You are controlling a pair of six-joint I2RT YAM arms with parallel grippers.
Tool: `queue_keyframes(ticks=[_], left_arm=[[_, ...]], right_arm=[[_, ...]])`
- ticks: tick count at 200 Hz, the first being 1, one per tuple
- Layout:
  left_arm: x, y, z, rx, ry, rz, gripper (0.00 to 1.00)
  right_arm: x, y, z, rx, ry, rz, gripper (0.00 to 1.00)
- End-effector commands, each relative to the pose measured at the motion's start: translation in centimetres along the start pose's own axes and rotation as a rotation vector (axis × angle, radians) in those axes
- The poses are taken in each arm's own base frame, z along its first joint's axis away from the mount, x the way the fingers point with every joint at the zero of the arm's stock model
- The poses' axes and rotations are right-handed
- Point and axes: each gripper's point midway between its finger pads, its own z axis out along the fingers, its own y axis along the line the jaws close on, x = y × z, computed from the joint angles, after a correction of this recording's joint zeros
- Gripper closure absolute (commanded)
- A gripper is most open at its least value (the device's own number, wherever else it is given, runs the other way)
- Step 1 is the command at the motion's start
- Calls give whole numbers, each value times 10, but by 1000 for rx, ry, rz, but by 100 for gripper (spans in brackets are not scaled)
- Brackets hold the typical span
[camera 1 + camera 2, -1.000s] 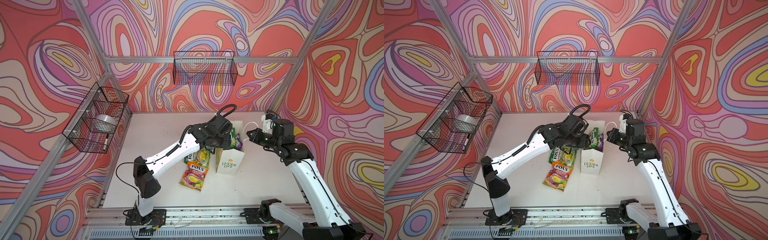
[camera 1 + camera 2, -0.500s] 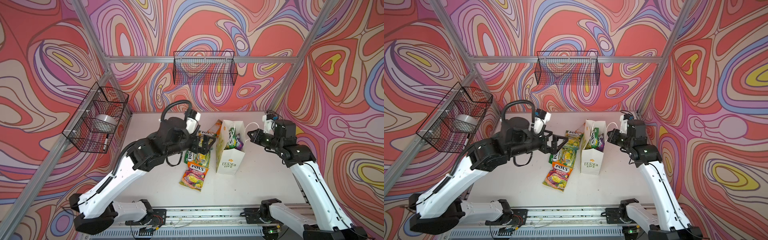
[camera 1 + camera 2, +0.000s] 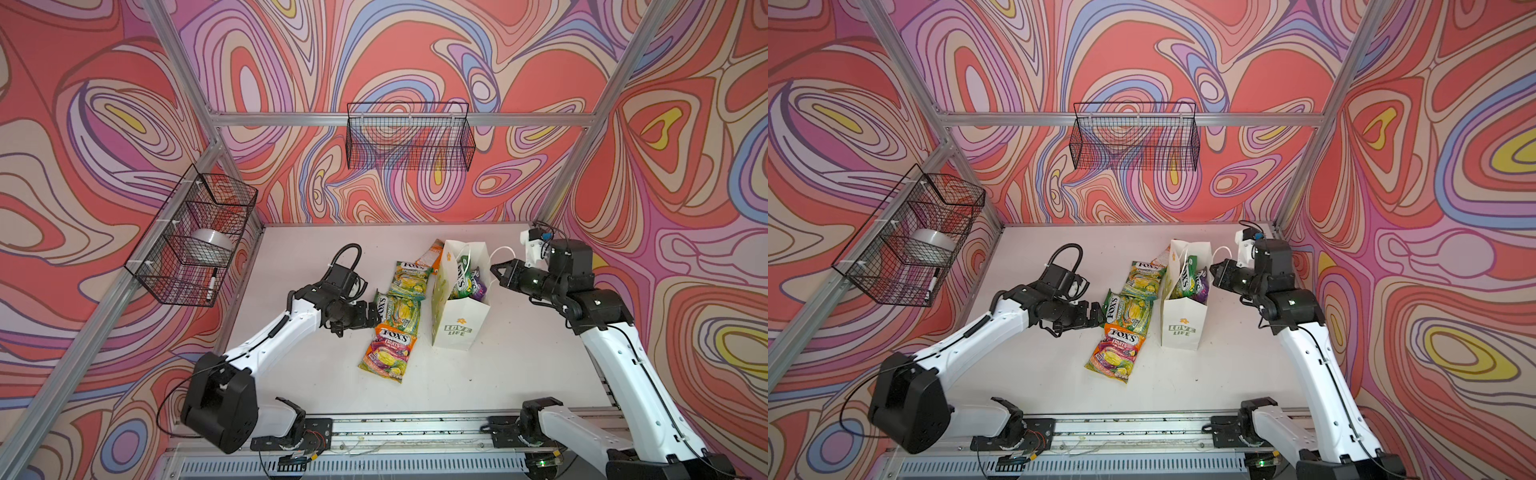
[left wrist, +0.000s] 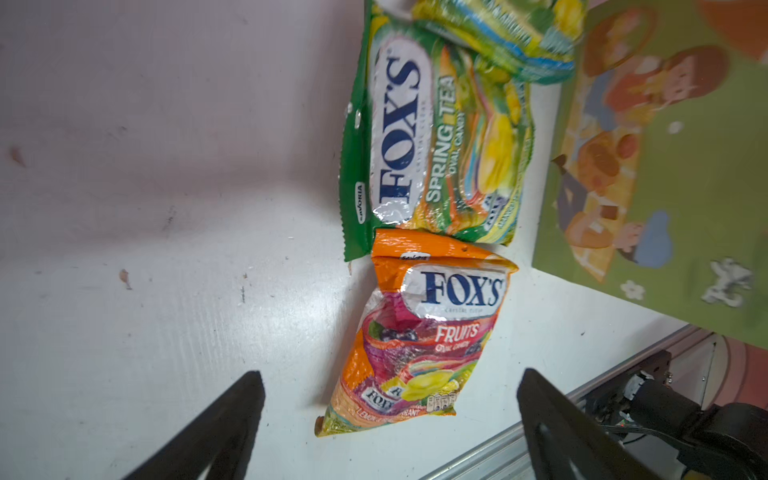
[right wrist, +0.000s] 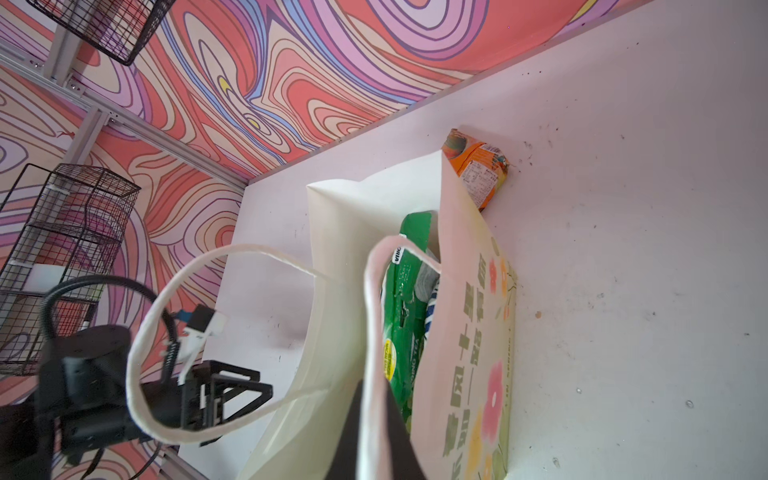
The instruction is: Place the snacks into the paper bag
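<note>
The wide-open left tool [image 3: 374, 318] sits at the edge of the green Spring Tea packet [image 3: 401, 313], which lies between it and the paper bag [image 3: 451, 316] pinched by the closed right tool [image 3: 496, 272].

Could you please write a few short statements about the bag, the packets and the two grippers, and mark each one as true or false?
1. The paper bag stands upright with packets inside. True.
2. The left gripper holds the orange Fruits packet. False: its jaws are open and empty, and that packet lies on the table.
3. The right gripper is shut at the bag's mouth. True.
4. Every snack is in the bag. False: at least four packets lie outside it, among them a green Spring Tea packet.
</note>
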Motion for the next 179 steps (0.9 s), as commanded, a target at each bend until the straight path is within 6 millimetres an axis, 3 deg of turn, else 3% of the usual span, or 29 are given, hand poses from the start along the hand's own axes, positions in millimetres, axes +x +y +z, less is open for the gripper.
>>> queue_keyframes(ticks=[1,64,118,179], left_arm=[[-20,-6,20,23,-15,4,9],[-48,-6,69,14,-1,-18,17],[-62,-2,83,-38,-15,-13,15],[-57,-10,94,-144,-10,43,31]], right_arm=[[-3,12,-14,-35,-11,-21,100],[2,11,-11,-43,9,-14,100],[2,11,-8,-49,15,-14,100],[3,10,-8,-47,15,-16,100]])
